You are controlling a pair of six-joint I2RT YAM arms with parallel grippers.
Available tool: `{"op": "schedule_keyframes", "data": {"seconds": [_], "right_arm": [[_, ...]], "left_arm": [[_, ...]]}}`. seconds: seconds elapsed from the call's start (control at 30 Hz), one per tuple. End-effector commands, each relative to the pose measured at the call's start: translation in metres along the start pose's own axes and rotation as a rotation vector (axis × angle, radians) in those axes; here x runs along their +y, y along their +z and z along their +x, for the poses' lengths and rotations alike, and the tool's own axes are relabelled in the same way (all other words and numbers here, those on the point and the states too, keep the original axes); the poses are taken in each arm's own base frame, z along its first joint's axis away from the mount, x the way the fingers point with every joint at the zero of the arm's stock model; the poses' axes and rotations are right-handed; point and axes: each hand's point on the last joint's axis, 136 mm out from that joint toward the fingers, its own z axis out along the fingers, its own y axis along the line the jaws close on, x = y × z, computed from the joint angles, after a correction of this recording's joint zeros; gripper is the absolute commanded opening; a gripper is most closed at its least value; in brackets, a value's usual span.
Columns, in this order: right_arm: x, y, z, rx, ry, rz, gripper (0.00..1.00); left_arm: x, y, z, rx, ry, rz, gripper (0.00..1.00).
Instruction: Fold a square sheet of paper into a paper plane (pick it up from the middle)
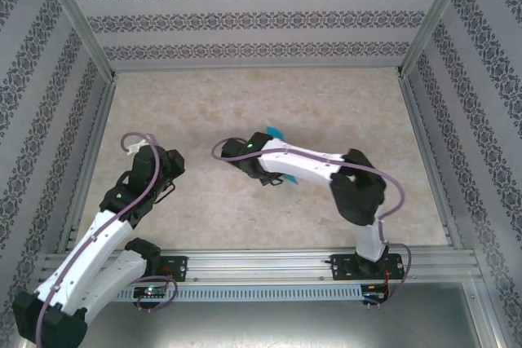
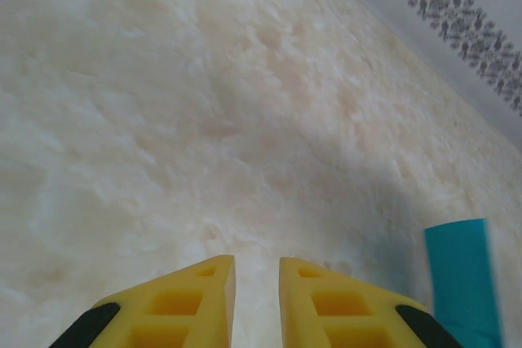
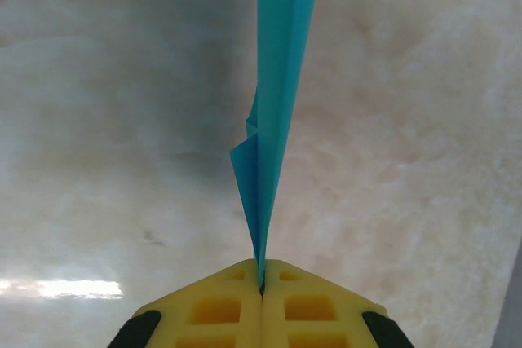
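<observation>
My right gripper [image 3: 262,275] is shut on the paper plane [image 3: 277,79], a slim teal-blue folded dart seen edge-on, running straight away from the fingertips above the table. From above, the right gripper [image 1: 276,175] sits mid-table under its forearm, and teal parts of the paper plane [image 1: 275,133] stick out on both sides of the arm. My left gripper [image 2: 257,270] is open by a narrow gap with nothing between its yellow fingers [image 2: 196,299]; it hovers over bare table. A teal end of the paper plane [image 2: 461,283] shows at its lower right. The left gripper [image 1: 171,170] is left of the plane.
The beige marbled table top [image 1: 326,103] is fenced by aluminium rails [image 1: 94,152] and patterned walls [image 1: 253,14] on three sides. The arm bases stand on the rail at the near edge [image 1: 261,262].
</observation>
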Motion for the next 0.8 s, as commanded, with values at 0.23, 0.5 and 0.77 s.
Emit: {"op": "schedule_keyframes", "data": {"seconds": [0.23, 0.5, 0.77], "right_arm": [[0.12, -0.031, -0.01, 0.034, 0.002, -0.506, 0.25], [0.107, -0.075, -0.024, -0.1, 0.265, -1.065, 0.44], [0.117, -0.04, -0.023, -0.042, 0.457, -1.259, 0.02]], "left_arm": [[0.025, -0.016, -0.006, -0.064, -0.005, -0.068, 0.26], [-0.019, 0.01, 0.011, 0.079, 0.029, 0.084, 0.27], [-0.1, 0.067, 0.063, 0.426, 0.042, 0.348, 0.22]]}}
